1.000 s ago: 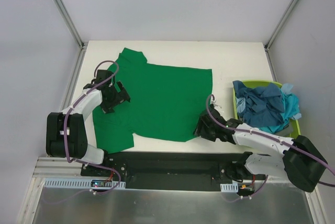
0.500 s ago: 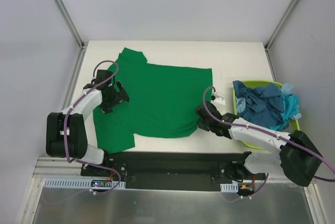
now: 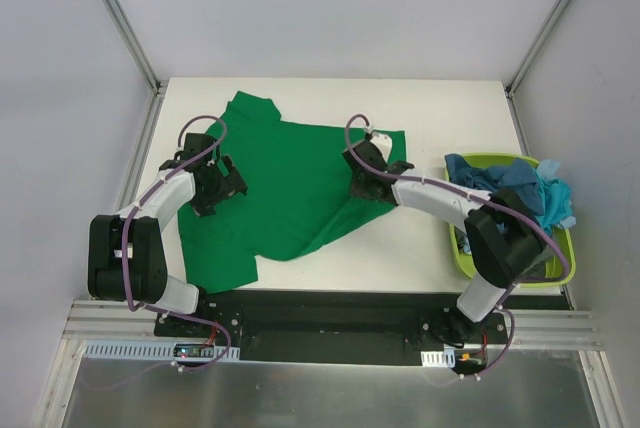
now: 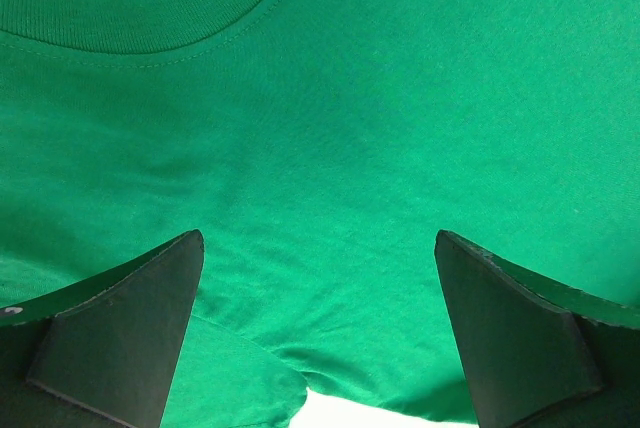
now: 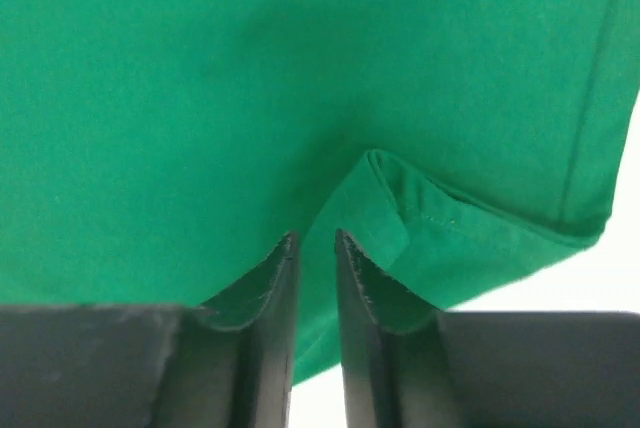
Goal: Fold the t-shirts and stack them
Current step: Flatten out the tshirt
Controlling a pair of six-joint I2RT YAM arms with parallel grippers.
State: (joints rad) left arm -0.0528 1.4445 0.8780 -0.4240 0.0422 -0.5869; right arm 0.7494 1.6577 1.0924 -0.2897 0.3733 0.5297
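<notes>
My right pincer (image 5: 315,243) is pinched nearly closed on a fold of the green shirt (image 3: 290,188), at its hem corner (image 5: 400,198). That corner is lifted and doubled over the right part of the shirt. The shirt lies flat on the table (image 3: 420,108) with its long axis running left to right, the collar (image 4: 150,28) at the left end. So from my right pincer the collar lies straight to the left, but I judge the fold has to travel toward the back, across the shirt's width. My left pincer (image 4: 320,238) is spread wide just below the collar, gripping nothing; I can't tell whether it touches the cloth. It is the nearer one to the collar. The other shirts (image 3: 505,198) are heaped in the basket (image 3: 455,248) on the right.
</notes>
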